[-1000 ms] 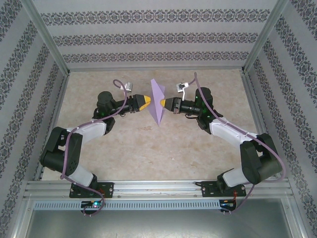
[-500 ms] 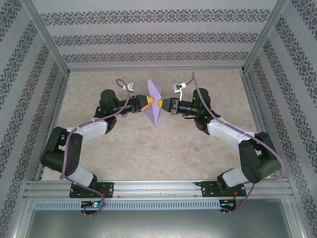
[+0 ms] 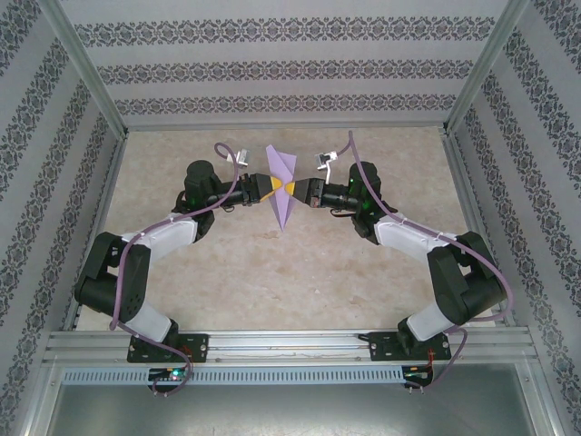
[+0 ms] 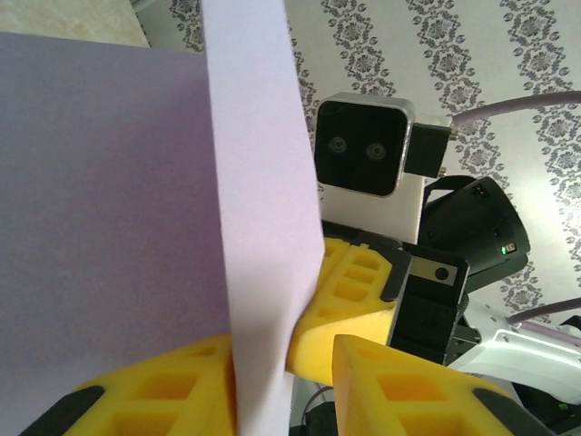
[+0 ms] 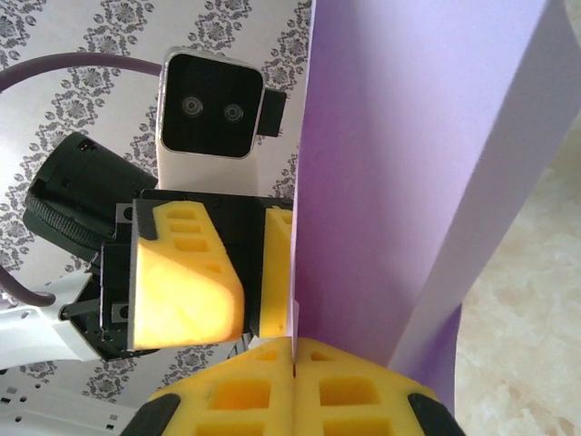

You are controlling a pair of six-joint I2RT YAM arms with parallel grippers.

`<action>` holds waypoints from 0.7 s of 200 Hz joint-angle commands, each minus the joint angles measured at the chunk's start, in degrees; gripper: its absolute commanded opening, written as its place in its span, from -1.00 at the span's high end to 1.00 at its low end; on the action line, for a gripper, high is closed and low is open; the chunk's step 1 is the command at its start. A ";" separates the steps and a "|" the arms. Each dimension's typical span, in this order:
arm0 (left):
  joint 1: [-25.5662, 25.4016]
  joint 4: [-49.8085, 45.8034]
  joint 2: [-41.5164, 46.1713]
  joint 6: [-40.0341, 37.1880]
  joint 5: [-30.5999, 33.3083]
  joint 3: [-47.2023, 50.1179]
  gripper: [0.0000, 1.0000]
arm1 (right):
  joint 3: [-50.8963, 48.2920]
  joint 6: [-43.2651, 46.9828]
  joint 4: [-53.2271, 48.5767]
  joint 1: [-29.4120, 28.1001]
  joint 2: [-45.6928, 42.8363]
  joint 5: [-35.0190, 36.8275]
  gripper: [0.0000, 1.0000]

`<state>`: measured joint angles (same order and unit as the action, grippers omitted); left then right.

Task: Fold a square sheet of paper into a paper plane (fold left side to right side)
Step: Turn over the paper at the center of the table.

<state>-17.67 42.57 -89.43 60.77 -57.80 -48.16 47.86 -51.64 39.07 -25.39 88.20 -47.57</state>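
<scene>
The square sheet of paper is a creased, pointed lilac shape standing upright in the air above the table middle, tip pointing toward the near side. My right gripper comes from the right and is shut on its edge; in the right wrist view the jaws press together on the paper. My left gripper meets it from the left. Its yellow fingers stand apart around a paper flap, which lies against the left finger, with a gap to the right one.
The beige marbled table lies below the paper. Patterned walls and metal frame posts enclose it. The right arm's wrist camera sits close in front of my left gripper. Purple cables loop over both arms.
My left gripper has barely moved, but its jaws have narrowed. The right gripper has carried the paper slightly left.
</scene>
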 commanded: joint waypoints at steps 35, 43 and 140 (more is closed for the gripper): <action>-0.45 -6.04 1.26 -5.73 1.36 -1.82 0.57 | -0.39 -1.07 3.39 -0.13 0.39 0.66 0.78; -0.43 -7.02 1.48 -6.35 1.48 -2.00 0.62 | -0.22 -0.93 3.39 -0.10 0.30 0.42 0.74; -0.45 -5.94 2.88 -6.48 2.85 -2.70 0.80 | -6.67 2.42 -3.39 5.53 -10.82 4.68 0.20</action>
<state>-17.67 35.11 -87.92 55.48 -55.20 -48.93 43.13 -52.38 37.89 -21.82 83.13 -45.15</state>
